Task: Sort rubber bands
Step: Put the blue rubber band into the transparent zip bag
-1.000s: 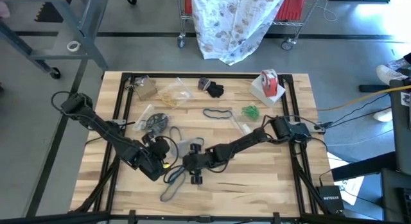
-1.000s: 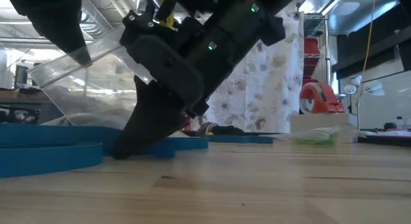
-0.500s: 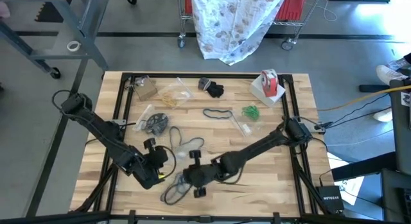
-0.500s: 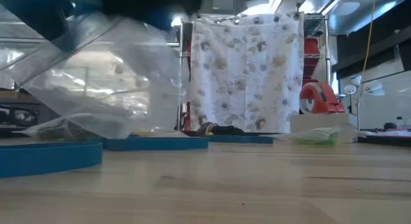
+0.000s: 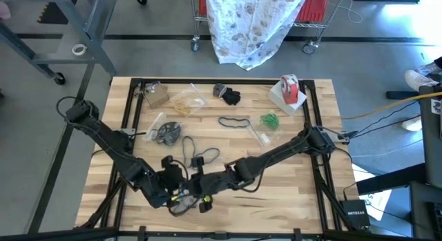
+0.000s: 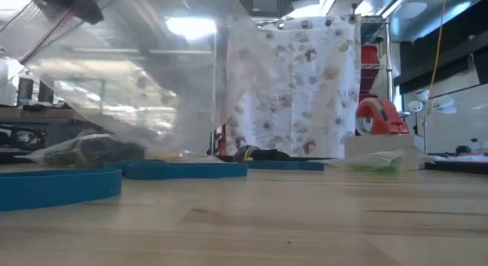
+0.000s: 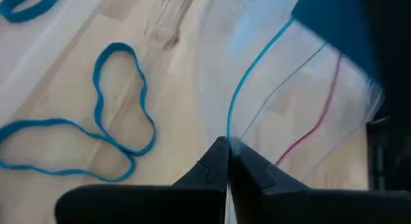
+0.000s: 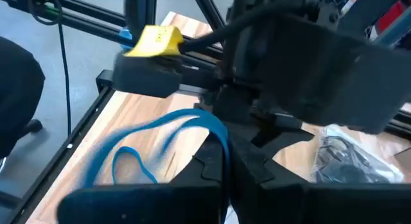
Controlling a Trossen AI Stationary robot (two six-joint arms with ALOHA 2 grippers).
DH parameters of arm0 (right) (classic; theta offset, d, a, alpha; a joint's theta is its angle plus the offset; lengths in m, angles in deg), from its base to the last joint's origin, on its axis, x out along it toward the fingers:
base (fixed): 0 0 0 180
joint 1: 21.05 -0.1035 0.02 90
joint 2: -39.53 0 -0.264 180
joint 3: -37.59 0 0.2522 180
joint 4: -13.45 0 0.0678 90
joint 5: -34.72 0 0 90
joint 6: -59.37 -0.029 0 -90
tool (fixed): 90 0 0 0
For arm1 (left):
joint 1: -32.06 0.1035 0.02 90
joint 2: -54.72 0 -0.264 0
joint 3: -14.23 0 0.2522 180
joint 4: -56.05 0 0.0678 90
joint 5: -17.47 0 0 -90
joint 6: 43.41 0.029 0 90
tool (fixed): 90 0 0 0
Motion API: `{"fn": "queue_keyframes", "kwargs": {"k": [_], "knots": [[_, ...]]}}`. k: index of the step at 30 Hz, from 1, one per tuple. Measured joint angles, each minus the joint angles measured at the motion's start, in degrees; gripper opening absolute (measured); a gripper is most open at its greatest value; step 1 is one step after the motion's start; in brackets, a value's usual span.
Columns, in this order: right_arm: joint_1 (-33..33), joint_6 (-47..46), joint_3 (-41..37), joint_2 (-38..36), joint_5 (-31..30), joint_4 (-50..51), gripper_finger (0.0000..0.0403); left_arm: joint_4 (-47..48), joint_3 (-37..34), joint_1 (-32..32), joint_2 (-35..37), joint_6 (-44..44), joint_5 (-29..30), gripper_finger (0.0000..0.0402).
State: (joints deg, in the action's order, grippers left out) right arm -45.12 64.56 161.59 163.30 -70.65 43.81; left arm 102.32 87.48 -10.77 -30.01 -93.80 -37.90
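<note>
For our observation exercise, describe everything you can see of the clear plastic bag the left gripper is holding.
The clear plastic bag is a thin, see-through film pouch with a blue line and a red line running along it, apparently its zip seal. The left gripper is shut on its edge, pinching the film between the fingertips. It hangs lifted off the wooden table, slanting and slack in the low view. Teal-blue rubber bands lie on the table beside it.
</note>
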Motion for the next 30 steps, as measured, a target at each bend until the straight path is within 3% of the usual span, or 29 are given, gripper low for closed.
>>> {"fn": "queue_keyframes", "kwargs": {"k": [7,13,24,30], "knots": [[-0.2,-0.4,-0.1,0.9,2.7,-5.0,0.0011,-0.7,0.0,1.0,0.0,-3.2,0.6,0.0001],[0.2,-1.0,-1.6,1.3,1.8,-3.0,0.0011,-2.1,0.1,1.3,0.0,-2.1,1.0,0.0001],[0.4,-6.9,-2.5,1.3,-10.7,10.1,0.0011,-1.7,0.1,0.8,0.0,-2.8,1.1,0.0001],[0.5,-13.3,-2.5,1.7,-13.0,15.1,0.0011,-2.0,0.1,0.5,0.0,-3.2,2.0,0.0001]]}}
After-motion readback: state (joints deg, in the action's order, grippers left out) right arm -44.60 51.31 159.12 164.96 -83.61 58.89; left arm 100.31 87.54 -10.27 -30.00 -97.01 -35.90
